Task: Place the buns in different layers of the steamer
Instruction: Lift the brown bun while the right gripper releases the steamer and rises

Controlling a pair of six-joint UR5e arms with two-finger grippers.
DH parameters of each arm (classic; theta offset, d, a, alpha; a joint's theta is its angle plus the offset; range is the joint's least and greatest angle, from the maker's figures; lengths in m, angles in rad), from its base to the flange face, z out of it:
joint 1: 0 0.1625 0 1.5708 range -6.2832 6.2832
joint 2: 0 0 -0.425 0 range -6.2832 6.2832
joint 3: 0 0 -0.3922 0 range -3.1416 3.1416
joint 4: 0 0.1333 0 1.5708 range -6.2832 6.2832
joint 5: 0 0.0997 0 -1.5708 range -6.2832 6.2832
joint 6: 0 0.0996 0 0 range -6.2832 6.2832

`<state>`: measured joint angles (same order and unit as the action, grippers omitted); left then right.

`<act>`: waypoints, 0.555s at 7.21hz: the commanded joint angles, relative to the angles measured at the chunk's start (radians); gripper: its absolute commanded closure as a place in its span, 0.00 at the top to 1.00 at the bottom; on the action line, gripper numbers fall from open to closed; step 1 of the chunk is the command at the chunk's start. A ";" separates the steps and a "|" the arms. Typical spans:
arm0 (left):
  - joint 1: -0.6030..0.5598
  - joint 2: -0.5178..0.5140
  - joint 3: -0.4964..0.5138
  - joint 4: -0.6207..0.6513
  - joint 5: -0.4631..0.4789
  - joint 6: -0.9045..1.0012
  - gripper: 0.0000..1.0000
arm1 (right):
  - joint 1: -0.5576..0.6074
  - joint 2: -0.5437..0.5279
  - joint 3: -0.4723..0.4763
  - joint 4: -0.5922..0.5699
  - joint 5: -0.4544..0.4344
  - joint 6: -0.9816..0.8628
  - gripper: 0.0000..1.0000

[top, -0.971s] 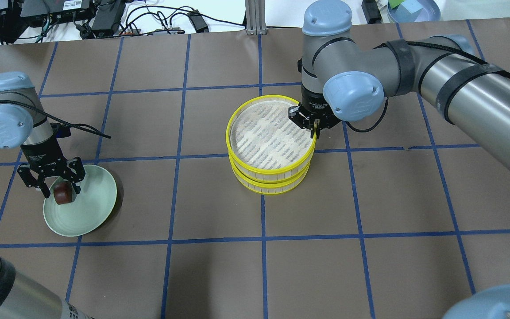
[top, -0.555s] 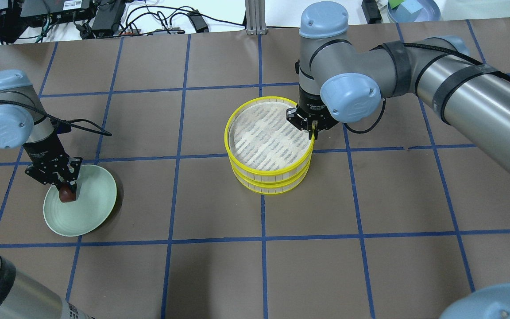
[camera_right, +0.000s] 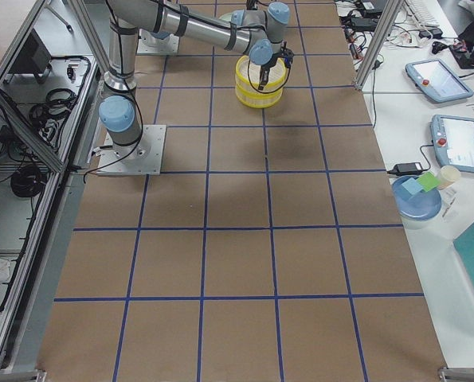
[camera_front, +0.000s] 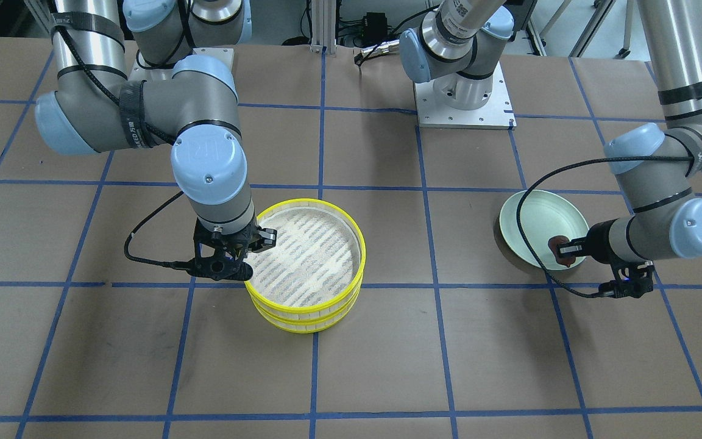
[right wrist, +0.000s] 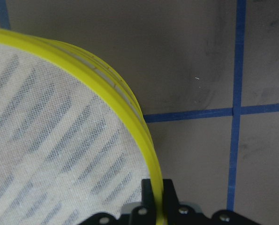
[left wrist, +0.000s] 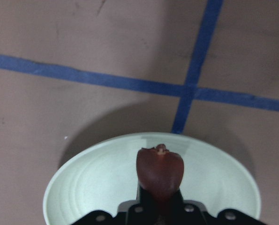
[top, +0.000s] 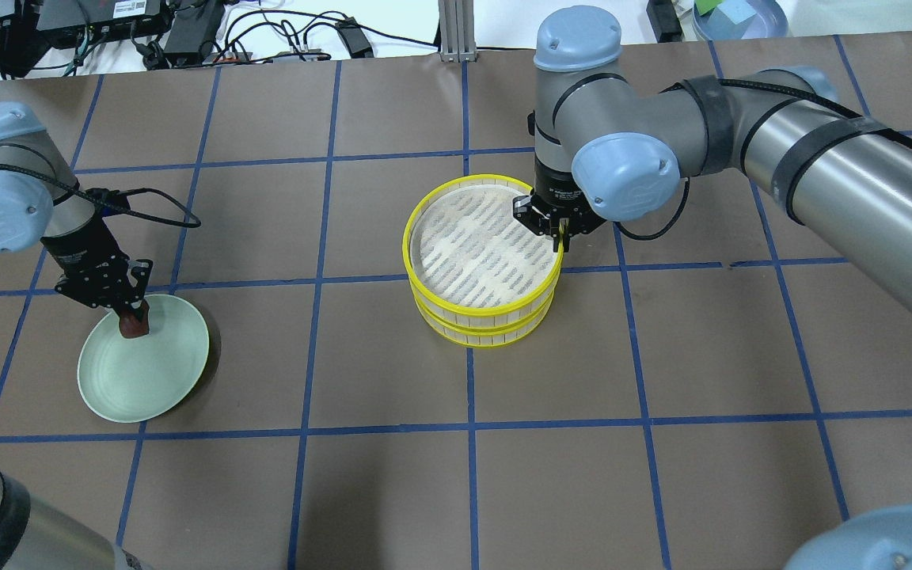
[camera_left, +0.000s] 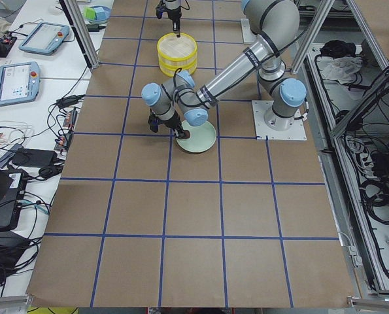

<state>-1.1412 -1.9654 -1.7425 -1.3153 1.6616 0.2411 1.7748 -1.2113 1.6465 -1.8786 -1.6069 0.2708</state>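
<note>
My left gripper (top: 133, 323) is shut on the dark reddish-brown bun (top: 134, 326) and holds it just above the far edge of the pale green plate (top: 151, 380). The bun also shows in the left wrist view (left wrist: 160, 169) and the front view (camera_front: 556, 246). Two yellow-rimmed steamer trays stand stacked at mid-table, the top tray (top: 408, 245) on the lower tray (top: 464, 339). My right gripper (top: 562, 236) is shut on the top tray's right rim (right wrist: 130, 108). The top tray's mesh floor is bare. The cream-white bun is beside the blue bowl.
The brown table has a blue tape grid. Cables and electronics lie along the far edge (top: 187, 32). A blue bowl (top: 741, 16) sits at the far right corner. The right arm (top: 820, 158) spans the table's right half.
My left gripper has shut on the brown bun and raised it off the plate, drifting toward the plate's far edge. The right gripper stays on the top tray's rim.
</note>
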 commanded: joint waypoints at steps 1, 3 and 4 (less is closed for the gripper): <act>-0.075 0.058 0.023 -0.028 -0.028 0.000 0.00 | 0.000 -0.002 0.010 -0.002 0.007 0.004 0.00; -0.141 0.114 0.043 -0.048 -0.032 -0.016 0.00 | 0.000 -0.004 0.010 -0.004 0.008 0.011 0.36; -0.161 0.138 0.046 -0.056 -0.043 -0.017 0.00 | 0.000 -0.008 0.010 -0.005 0.008 -0.001 0.99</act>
<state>-1.2706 -1.8601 -1.7038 -1.3585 1.6281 0.2274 1.7748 -1.2156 1.6565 -1.8830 -1.5990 0.2784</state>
